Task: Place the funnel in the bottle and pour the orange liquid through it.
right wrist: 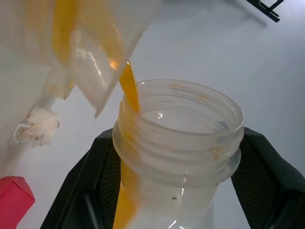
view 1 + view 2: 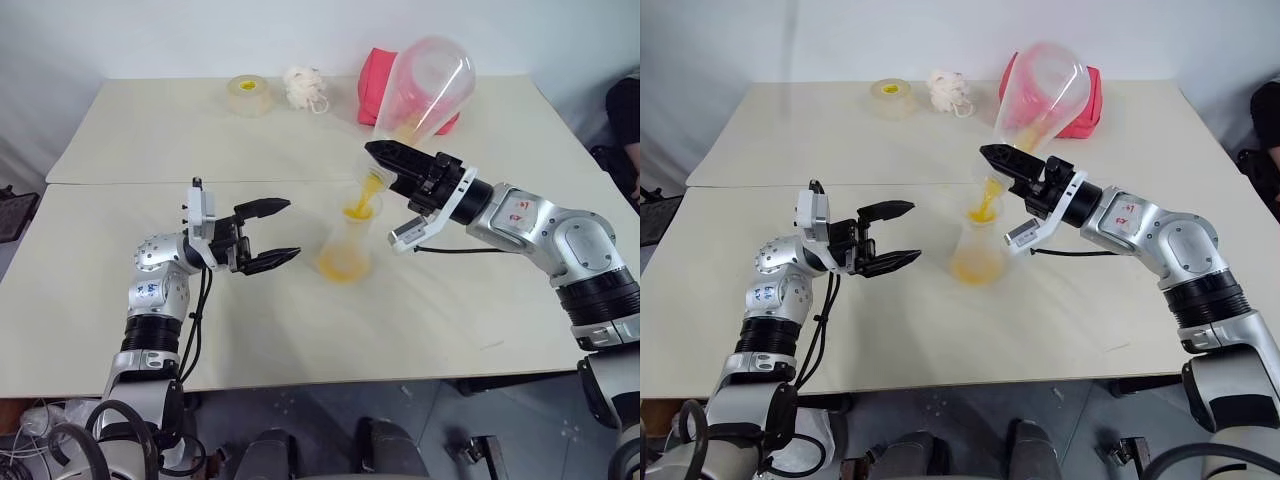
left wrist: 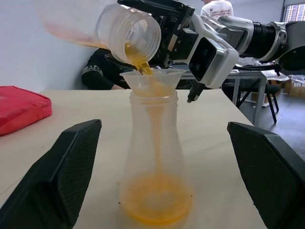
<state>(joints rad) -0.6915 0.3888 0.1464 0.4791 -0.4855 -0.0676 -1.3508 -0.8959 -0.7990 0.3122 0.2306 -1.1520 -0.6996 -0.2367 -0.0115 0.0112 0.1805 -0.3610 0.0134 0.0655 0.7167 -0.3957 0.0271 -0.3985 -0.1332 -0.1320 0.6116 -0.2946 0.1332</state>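
The bottle (image 2: 345, 245) stands upright on the table with the clear funnel (image 3: 152, 81) seated in its mouth. My right gripper (image 2: 385, 155) is shut on the neck of a larger clear flask (image 2: 425, 85), tilted mouth-down over the funnel. The orange liquid (image 3: 138, 57) runs in a thin stream from the flask's mouth into the funnel, and a shallow pool of it (image 2: 343, 263) lies in the bottle's base. To the left of the bottle, my left gripper (image 2: 275, 233) is open, its fingers (image 3: 62, 176) pointing at the bottle without touching it.
At the back of the table are a yellow-centred tape roll (image 2: 248, 95), a white puff (image 2: 303, 87) and a red pouch (image 2: 375, 85). A seam runs between the two tabletops (image 2: 150, 182). A person (image 2: 625, 120) sits at the far right edge.
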